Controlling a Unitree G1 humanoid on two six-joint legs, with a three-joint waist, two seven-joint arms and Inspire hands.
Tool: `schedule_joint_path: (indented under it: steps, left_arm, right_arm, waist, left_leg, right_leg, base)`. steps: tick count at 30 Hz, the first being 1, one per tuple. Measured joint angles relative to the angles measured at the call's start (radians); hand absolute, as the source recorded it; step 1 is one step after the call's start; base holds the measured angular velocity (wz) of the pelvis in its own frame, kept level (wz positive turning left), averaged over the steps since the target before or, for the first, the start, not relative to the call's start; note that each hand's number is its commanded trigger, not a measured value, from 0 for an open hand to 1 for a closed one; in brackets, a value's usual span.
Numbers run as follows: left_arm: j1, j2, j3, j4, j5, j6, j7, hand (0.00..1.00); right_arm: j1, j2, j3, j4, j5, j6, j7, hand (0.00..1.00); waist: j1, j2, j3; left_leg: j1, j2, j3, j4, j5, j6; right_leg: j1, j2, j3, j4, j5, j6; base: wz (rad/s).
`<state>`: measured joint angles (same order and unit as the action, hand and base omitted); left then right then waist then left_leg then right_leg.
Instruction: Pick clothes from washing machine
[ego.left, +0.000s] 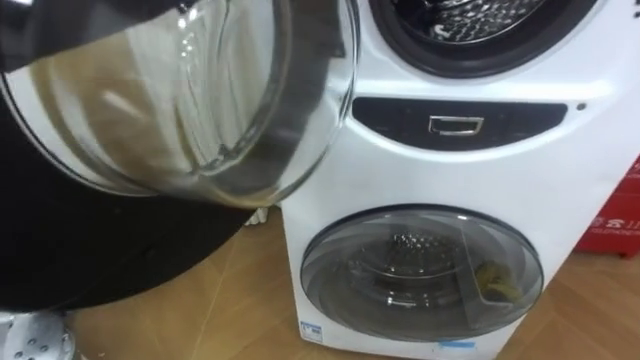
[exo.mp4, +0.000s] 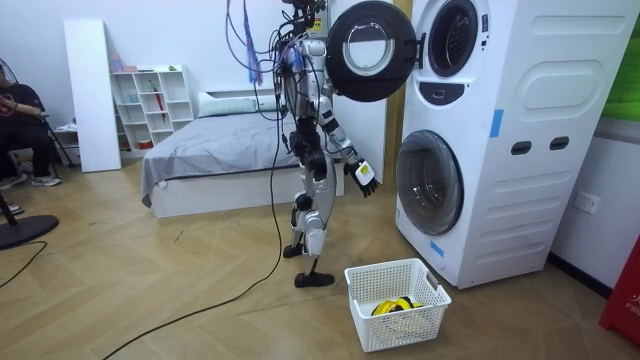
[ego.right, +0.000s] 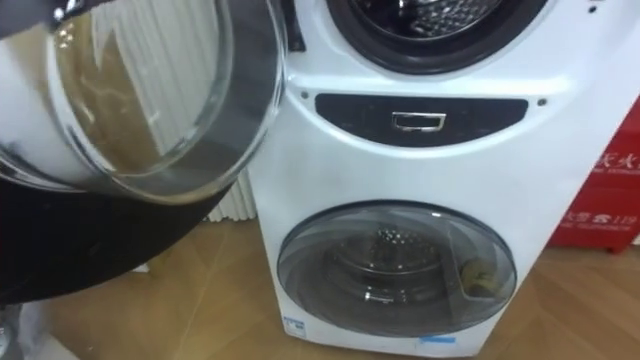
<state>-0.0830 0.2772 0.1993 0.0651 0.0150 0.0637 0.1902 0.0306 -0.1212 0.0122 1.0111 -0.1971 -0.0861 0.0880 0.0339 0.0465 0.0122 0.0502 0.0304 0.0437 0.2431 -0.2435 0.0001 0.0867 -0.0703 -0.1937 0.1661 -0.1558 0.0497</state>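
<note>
Upper door (ego.left: 180, 100) open; lower door (ego.left: 420, 270) closed; basket (exo.mp4: 410, 322) nearby.

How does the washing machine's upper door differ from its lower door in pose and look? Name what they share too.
The upper door is swung wide open, while the lower door is shut flush. The upper door leaves its drum opening bare; the lower door covers its own behind grey-tinted glass. In the room view the upper door shows a broad black rim, the lower door a thin grey one. Both are round with a glass window.
</note>
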Motion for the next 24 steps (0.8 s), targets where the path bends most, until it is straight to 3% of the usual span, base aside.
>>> schedule_joint_path:
  steps: [10, 14, 19, 22, 24]
  left_arm:
    - [0.015, -0.037, -0.069, -0.078, 0.04, 0.003, -0.031, 0.0]
    - [0.074, -0.052, -0.149, -0.192, 0.156, 0.003, -0.051, 0.0]
    - [0.076, -0.06, -0.206, -0.22, 0.14, 0.003, -0.099, 0.0]
    - [0.076, -0.065, -0.272, -0.239, 0.115, -0.002, -0.144, 0.0]
    - [0.076, -0.084, -0.338, -0.239, 0.094, -0.003, -0.184, 0.0]
  right_arm:
    - [-0.018, 0.005, 0.036, 0.032, 0.042, 0.002, 0.01, 0.0]
    - [-0.028, 0.003, 0.06, 0.036, 0.074, 0.002, 0.013, 0.0]
    - [-0.056, 0.003, 0.125, 0.041, 0.094, 0.009, 0.017, 0.0]
    - [-0.067, -0.001, 0.147, 0.05, 0.098, 0.015, 0.013, 0.0]
    - [-0.079, 0.001, 0.165, 0.069, 0.101, 0.017, 0.01, 0.0]
  waist:
    - [-0.002, 0.0, 0.0023]
    - [-0.002, 0.0, 0.0027]
    - [-0.029, 0.0, 0.0026]
    - [-0.043, -0.002, 0.0015]
    - [-0.06, -0.009, -0.0002]
  left_leg:
    - [-0.014, -0.007, -0.005, -0.004, 0.019, 0.007]
    - [-0.029, -0.01, -0.005, -0.004, 0.028, 0.01]
    - [-0.011, -0.015, 0.005, -0.034, 0.046, 0.011]
    - [0.002, -0.018, 0.012, -0.053, 0.051, 0.011]
    - [0.009, -0.017, 0.02, -0.054, 0.052, 0.011]
  right_leg:
    - [-0.006, -0.005, -0.001, -0.013, 0.024, 0.005]
    - [-0.016, -0.008, -0.002, -0.013, 0.035, 0.006]
    - [-0.015, -0.012, 0.007, -0.011, 0.035, 0.005]
    - [-0.015, -0.013, 0.019, -0.011, 0.035, 0.006]
    - [-0.017, -0.013, 0.021, -0.009, 0.035, 0.006]
  base:
    - [0.02]
    - [0.0]
    - [-0.06]
    - [-0.1]
    - [-0.09]
